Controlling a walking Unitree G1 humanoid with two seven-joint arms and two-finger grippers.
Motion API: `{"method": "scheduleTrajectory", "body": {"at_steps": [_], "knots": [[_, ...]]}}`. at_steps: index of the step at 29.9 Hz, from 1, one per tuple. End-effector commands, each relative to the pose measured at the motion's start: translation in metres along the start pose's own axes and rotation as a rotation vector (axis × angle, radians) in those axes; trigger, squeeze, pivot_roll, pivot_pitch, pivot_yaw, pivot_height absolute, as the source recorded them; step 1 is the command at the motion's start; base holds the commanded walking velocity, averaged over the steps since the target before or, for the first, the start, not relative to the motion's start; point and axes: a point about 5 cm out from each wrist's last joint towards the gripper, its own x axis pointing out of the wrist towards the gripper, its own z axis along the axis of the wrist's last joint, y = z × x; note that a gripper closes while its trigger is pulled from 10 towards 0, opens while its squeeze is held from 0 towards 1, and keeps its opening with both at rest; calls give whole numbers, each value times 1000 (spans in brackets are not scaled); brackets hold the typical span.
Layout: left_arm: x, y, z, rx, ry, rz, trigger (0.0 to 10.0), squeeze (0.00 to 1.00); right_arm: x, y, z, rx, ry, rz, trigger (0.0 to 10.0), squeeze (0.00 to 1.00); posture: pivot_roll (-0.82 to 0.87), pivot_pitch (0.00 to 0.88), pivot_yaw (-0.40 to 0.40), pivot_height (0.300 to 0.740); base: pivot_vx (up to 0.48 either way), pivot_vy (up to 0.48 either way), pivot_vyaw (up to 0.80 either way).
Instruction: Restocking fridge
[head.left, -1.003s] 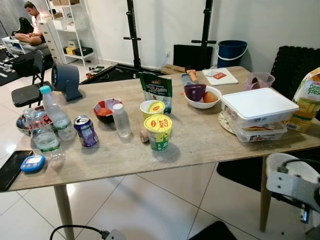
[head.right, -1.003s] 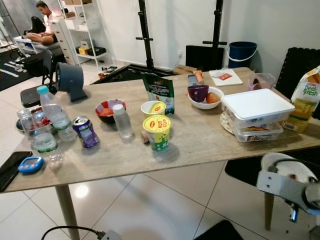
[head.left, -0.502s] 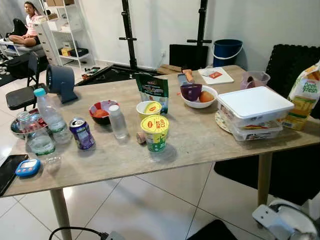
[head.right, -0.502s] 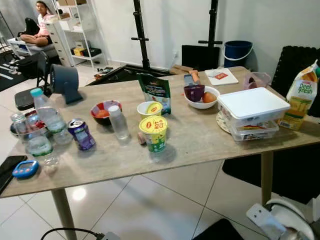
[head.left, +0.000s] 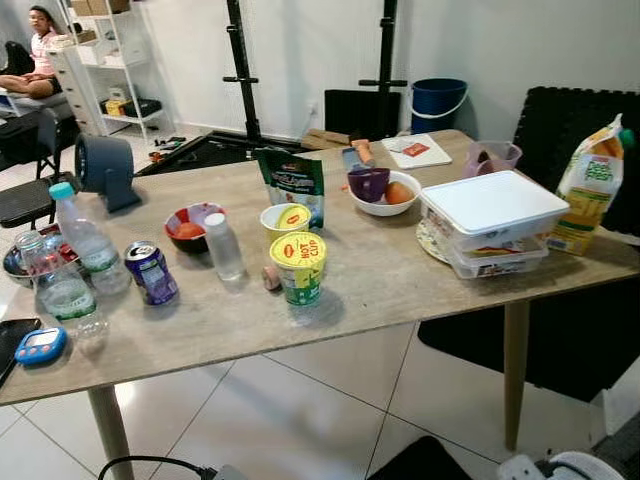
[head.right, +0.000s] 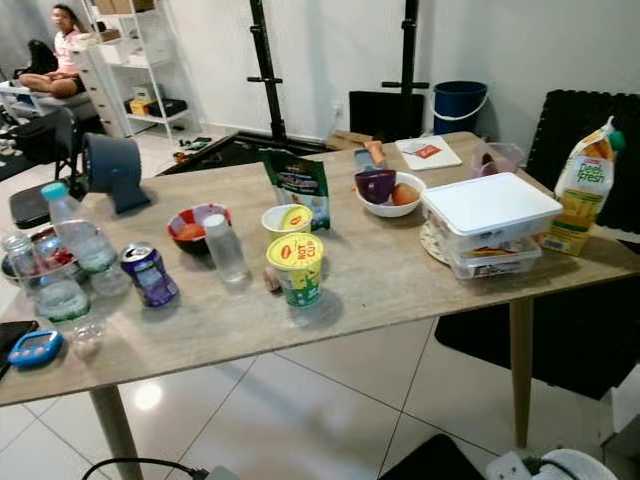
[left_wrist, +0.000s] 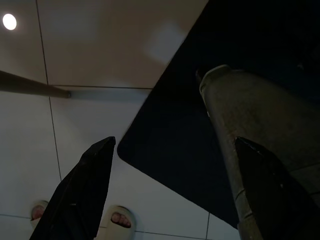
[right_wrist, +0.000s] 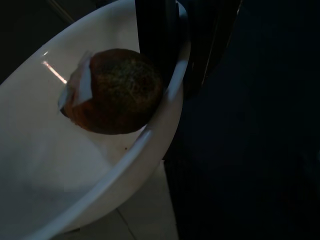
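1. Since the earlier frames, the head camera is swinging right and pulling back, so the whole tabletop is sitting further left in frame; the right arm, seen before at the lower right corner, is dropping almost out of the head views.
2. The right gripper (right_wrist: 180, 60) is holding a white bowl (right_wrist: 75, 170) by its rim, fingers pinched over the edge, with a brown round item (right_wrist: 112, 90) lying inside it.
3. The left gripper (left_wrist: 170, 190) is hanging idle with its fingers spread wide, pointing at the tiled floor.
4. Most stock is waiting on the table (head.left: 400, 290): the lidded white container (head.left: 492, 205) and juice carton (head.left: 590, 180) at right, the Hot Cup noodle tub (head.left: 296, 262) in the middle, and the soda can (head.left: 150, 272) and water bottles (head.left: 85, 235) at left.
5. Judging from this, restocking is only beginning: one bowl is in hand, and the rest is remaining to be carried.
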Motion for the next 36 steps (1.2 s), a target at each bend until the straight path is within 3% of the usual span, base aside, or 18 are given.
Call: {"method": "scheduleTrajectory", "body": {"at_steps": [1, 6, 14, 21, 36], "knots": [[0, -4, -9, 1, 36, -15, 10000, 0, 0, 5, 0, -42, -12, -19, 10000, 0, -130, 19, 32, 740, 0, 0, 0], [0, -5, -8, 1, 34, -19, 10000, 0, -1, 15, -11, -76, 20, -25, 10000, 0, -134, 14, 27, 740, 0, 0, 0], [1, -7, -6, 0, 28, -20, 10000, 0, -2, 27, -17, -36, 42, 7, 10000, 0, -132, 13, 23, 740, 0, 0, -114], [1, -7, -5, -2, 26, -20, 10000, 0, -4, 43, -24, 47, 74, 66, 10000, 0, -135, 19, 31, 740, 0, 0, -762], [1, -7, -6, 5, 27, -27, 10000, 0, -5, 49, -30, 54, 89, 93, 10000, 0, -136, 21, 37, 740, 0, 0, -784]]}}
